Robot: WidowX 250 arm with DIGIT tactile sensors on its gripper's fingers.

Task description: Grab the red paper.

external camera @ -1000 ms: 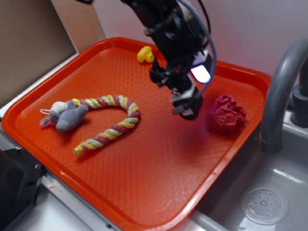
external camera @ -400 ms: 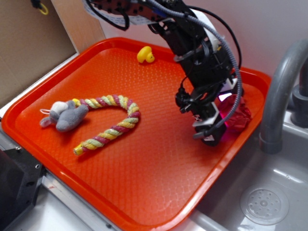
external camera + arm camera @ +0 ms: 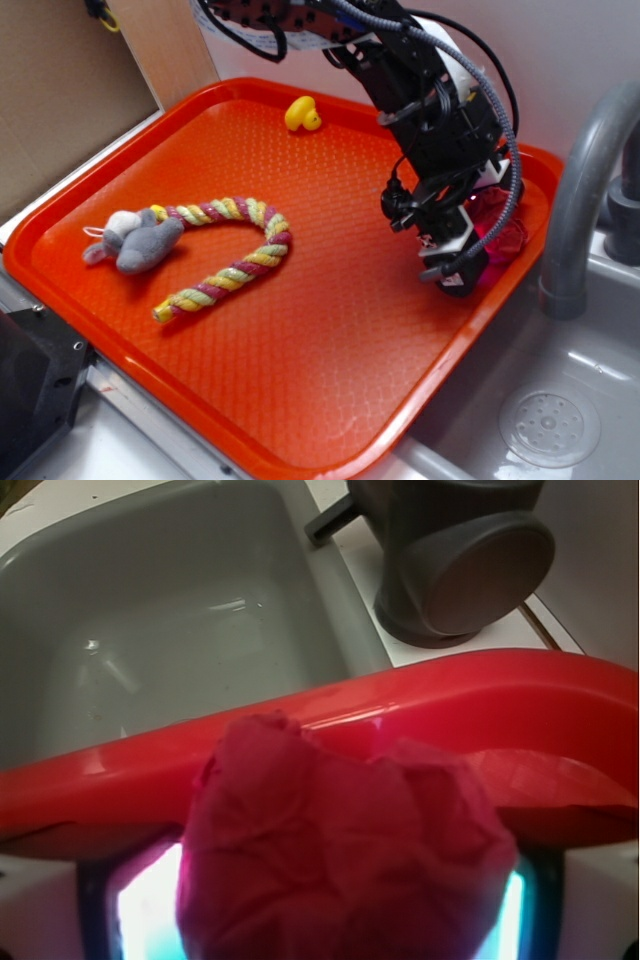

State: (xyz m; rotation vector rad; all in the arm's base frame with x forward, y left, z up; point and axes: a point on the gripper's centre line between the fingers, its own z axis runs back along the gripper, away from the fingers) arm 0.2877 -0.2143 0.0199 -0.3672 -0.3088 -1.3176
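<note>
Arm angled down over tray (image 3: 150,190) right edge — gripper (image 3: 455,272) straddling red paper (image 3: 340,860), jaws spread, not clamped.

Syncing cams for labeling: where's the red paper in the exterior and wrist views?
Exterior: the red paper sits at the right edge of the tray, mostly hidden behind the gripper, near the faucet.
Wrist: the red paper fills the bottom centre, between the lit gripper fingers, against the tray rim.
Shared landmark: the tray rim with the grey sink beyond it.
</note>
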